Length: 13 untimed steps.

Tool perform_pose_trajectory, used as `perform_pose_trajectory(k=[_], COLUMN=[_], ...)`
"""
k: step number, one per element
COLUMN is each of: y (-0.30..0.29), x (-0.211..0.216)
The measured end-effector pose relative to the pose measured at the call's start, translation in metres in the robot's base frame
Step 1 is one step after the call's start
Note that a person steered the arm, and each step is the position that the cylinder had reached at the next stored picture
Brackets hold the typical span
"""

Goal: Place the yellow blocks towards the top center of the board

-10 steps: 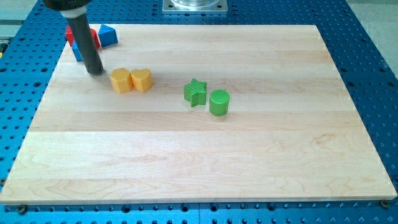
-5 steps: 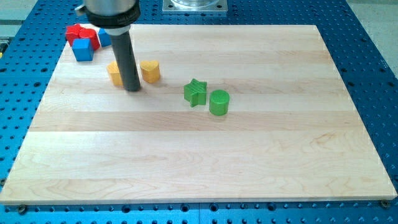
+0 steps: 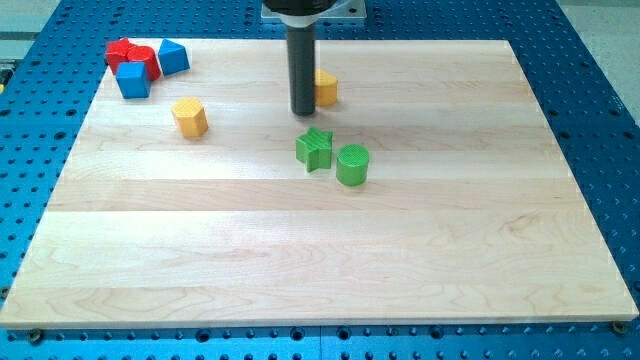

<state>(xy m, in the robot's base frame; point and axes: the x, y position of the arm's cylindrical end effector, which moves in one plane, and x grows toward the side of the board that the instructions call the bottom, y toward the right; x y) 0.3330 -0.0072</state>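
My tip point(image 3: 303, 111) rests on the board near the top centre. A yellow block point(image 3: 325, 88) sits just to its right and slightly above, partly hidden behind the rod; its shape cannot be made out. A second yellow block, a hexagon point(image 3: 189, 117), lies apart at the view's left, well left of the tip. A green star point(image 3: 314, 148) and a green cylinder point(image 3: 352, 165) sit just below the tip.
A red block point(image 3: 131, 55), a blue cube point(image 3: 132, 80) and a blue wedge-shaped block point(image 3: 173, 56) cluster at the board's top left corner. The wooden board point(image 3: 420, 250) lies on a blue perforated table. A metal mount point(image 3: 350, 8) sits at the top centre edge.
My tip has swept from the top left to the top centre. One yellow block has moved right and up with it; the yellow hexagon has stayed at the left, now apart from it.
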Motion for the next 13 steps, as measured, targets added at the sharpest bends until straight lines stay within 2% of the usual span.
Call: perform_pose_trajectory(k=[1,2,5,6,7,9,10,11,12,13], y=[0.013,0.027,0.080,0.046,0.035,0.047,-0.036,-0.118,-0.192,-0.223], x=[-0.033,-0.046,-0.035,-0.062,-0.057,-0.017,0.047,0.080,0.099,0.083])
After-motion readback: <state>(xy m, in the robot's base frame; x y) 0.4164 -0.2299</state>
